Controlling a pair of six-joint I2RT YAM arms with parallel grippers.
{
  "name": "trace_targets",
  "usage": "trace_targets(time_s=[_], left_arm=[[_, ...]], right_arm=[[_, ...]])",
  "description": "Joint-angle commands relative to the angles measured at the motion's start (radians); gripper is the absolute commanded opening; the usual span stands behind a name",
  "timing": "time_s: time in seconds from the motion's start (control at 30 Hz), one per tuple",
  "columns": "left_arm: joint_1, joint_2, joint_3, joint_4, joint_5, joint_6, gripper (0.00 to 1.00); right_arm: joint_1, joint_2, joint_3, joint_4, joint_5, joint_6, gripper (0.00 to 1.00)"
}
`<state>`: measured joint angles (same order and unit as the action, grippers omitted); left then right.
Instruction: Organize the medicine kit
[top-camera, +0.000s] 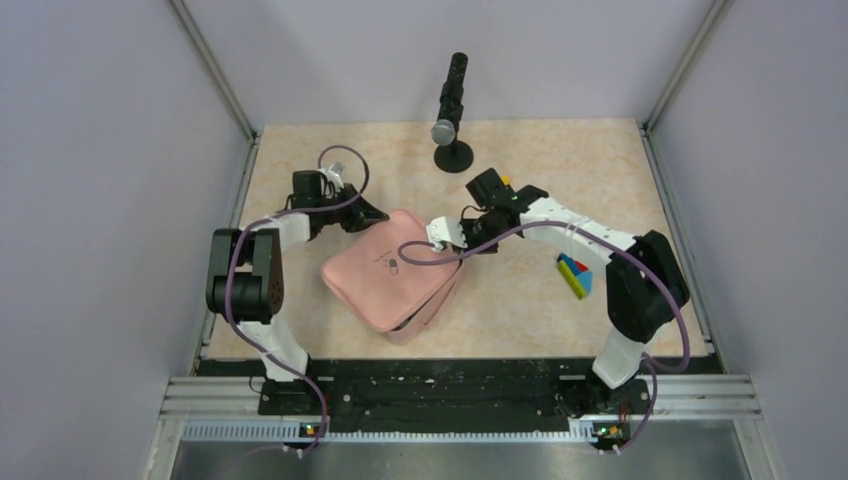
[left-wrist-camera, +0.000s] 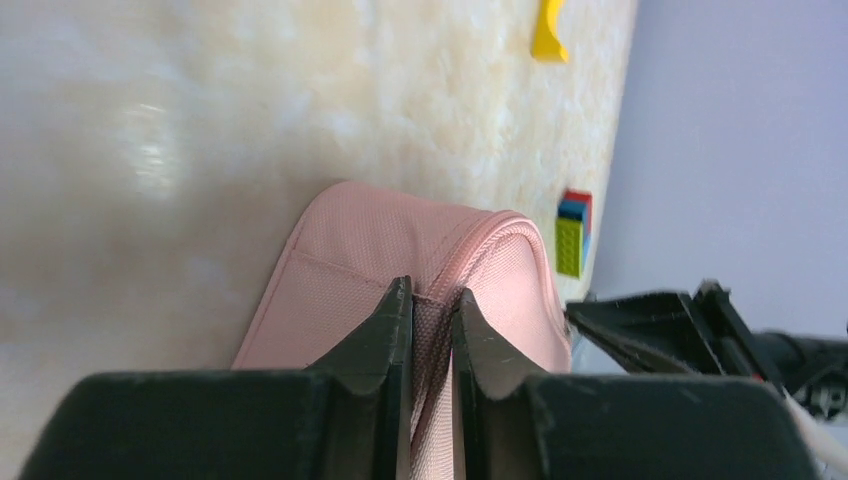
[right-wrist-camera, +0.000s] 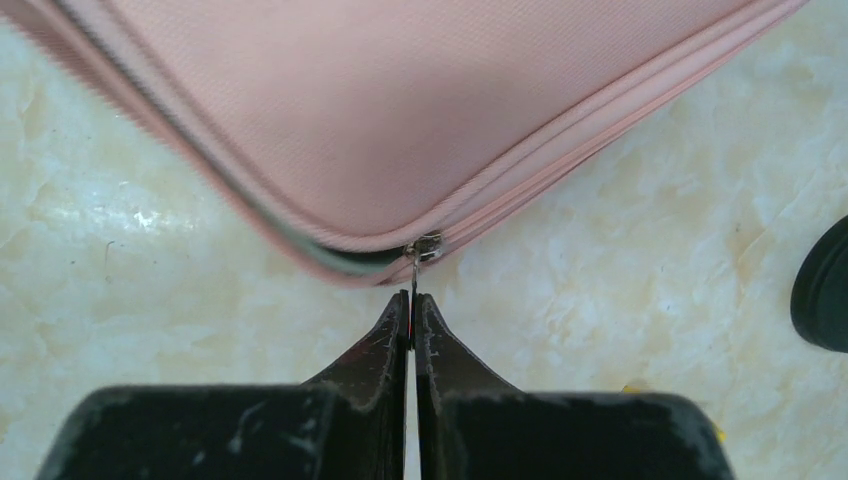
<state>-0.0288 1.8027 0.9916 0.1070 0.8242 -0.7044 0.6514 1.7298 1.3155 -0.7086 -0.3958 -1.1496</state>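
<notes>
Pressed tight, the right pincer (right-wrist-camera: 412, 298) pinches the thin metal zipper pull (right-wrist-camera: 418, 262) at a rounded corner of the medicine kit (right-wrist-camera: 400, 100). In the right wrist view, the zip to the left of the slider is parted, with a dark grey gap along the edge. To the right of the slider the pink seams lie closed.

The left pincer (left-wrist-camera: 432, 295) stands only narrowly apart, and its two fingertips squeeze a ridge of pink fabric at the zip seam on another corner of the kit.

From the top view, the pink case lies flat on the tabletop (top-camera: 560, 170), roughly midway between the two arms and turned diagonally. Its lid is down and shows a small dark logo. The left pincer holds its far-left corner and the right pincer holds its far-right corner.

A multicoloured toy-brick block (top-camera: 575, 275) sits on the tabletop to the right of the kit, well apart from it and beside the right arm's elbow. A black microphone stand (top-camera: 452, 110) with a round base is upright near the far edge, behind the right pincer. The left wrist view also shows a small yellow piece (left-wrist-camera: 548, 30) lying farther off on the tabletop; what it is I cannot tell.
</notes>
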Motion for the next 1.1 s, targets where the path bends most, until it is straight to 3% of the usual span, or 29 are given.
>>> trace_targets(time_s=[0.0, 0.13, 0.17, 0.23, 0.33, 0.5, 0.6, 0.67, 0.83, 0.93, 1.07], left_arm=[[0.088, -0.075, 0.014, -0.01, -0.337, -0.119, 0.0], [0.105, -0.112, 0.01, -0.055, -0.387, -0.125, 0.0], [0.106, -0.123, 0.007, -0.061, -0.394, -0.123, 0.06], [0.105, -0.145, -0.011, -0.016, -0.348, -0.096, 0.35], [0.098, -0.182, -0.021, 0.08, -0.202, 0.054, 0.54], [0.097, -0.136, 0.086, 0.009, 0.058, 0.47, 0.61], [0.099, -0.041, 0.212, -0.184, 0.076, 0.533, 0.59], [0.099, -0.018, 0.226, -0.244, 0.084, 0.476, 0.55], [0.098, -0.158, 0.01, -0.136, 0.101, 0.401, 0.48], [0.095, -0.175, -0.022, -0.267, 0.153, 0.526, 0.36], [0.094, -0.271, -0.114, -0.402, 0.195, 0.679, 0.32]], right_arm=[[0.007, -0.075, -0.024, -0.194, 0.008, 0.056, 0.0], [-0.002, -0.091, -0.02, -0.218, 0.009, 0.062, 0.0], [-0.004, -0.093, -0.022, -0.218, 0.007, 0.063, 0.0], [-0.012, -0.092, -0.034, -0.195, 0.001, 0.063, 0.0], [-0.028, -0.076, -0.052, -0.12, -0.001, 0.037, 0.0], [-0.047, -0.015, -0.01, -0.001, 0.001, -0.01, 0.0], [-0.047, 0.027, 0.044, 0.015, -0.009, -0.01, 0.0], [-0.048, 0.055, 0.082, 0.02, -0.008, -0.002, 0.0], [-0.045, 0.13, 0.148, 0.086, -0.011, 0.044, 0.0], [-0.039, 0.192, 0.211, 0.12, -0.019, 0.084, 0.0], [-0.022, 0.275, 0.303, 0.138, -0.033, 0.119, 0.0]])
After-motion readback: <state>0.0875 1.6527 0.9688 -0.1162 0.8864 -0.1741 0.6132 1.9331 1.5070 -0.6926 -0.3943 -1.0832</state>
